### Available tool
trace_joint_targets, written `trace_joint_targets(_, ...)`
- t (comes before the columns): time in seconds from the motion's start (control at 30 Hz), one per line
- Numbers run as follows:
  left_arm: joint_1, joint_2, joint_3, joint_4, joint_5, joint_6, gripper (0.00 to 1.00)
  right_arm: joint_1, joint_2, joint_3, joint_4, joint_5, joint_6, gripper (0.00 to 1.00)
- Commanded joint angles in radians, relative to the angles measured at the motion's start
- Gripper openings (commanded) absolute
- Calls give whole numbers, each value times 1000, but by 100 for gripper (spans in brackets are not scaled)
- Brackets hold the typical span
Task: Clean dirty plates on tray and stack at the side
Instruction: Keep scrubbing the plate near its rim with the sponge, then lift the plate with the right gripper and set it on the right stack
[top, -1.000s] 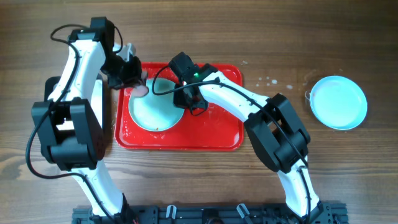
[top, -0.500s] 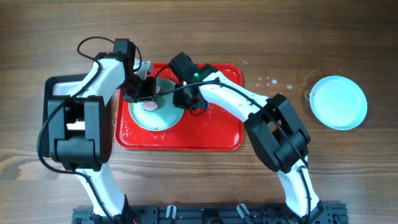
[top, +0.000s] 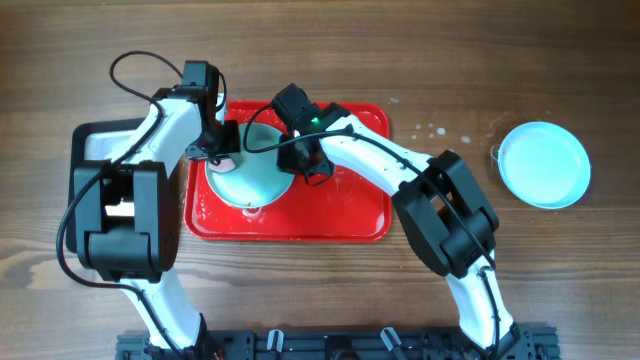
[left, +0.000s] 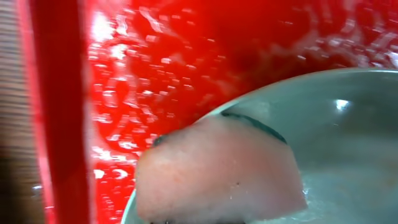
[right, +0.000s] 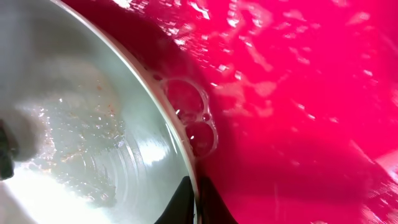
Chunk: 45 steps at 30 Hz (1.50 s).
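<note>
wooden table (top: 300, 300) | black-rimmed tray (top: 90, 140): far left, partly hidden | pink sponge (left: 217, 168): wet | droplets (top: 430, 130): on table

The left arm (top: 150, 130) and right arm (top: 370, 158) are both wearing smooth white shells, with boxy black housings bulging at the joints. A thin black cable (top: 128, 62) is looping free above the left arm; another is trailing along the right. A small green light (top: 314, 122) is glowing on the right arm's black wrist block. The right fingers (right: 181, 205) are showing dark, narrow tips.

Robot lab bench, wooden table (top: 580, 290)
</note>
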Motion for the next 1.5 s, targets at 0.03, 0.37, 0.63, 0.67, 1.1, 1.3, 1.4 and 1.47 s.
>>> trace_joint_targets(0.03,53,84,-42,4,-421,-72,4,-7,87,-56,-37,71,0,4)
trace_joint_targets(0.37,-97,82,-41,-55,-877,-309,4,-7,87,-56,-30,63,-2,4)
trace_joint_targets(0.63,-102,23,-38,-63,-878,-357,4,-7,87,-56,-26,59,-8,4)
trace_joint_targets(0.67,-99,7,-38,-63,-869,-358,4,-7,87,-56,-26,57,-8,4)
trace_joint_targets(1.1,43,-299,-37,-145,-334,-349,4,-9,87,-56,-3,13,-40,4)
trace_joint_targets(1.3,122,-341,-37,-241,-175,-343,4,-35,46,-54,29,-129,-160,4)
trace_joint_targets(1.4,139,-341,-37,-247,38,-219,4,-66,-82,-54,-9,-128,-229,4)
trace_joint_targets(1.47,137,-341,-37,-251,67,-218,4,-75,-156,-54,-35,-124,-259,4)
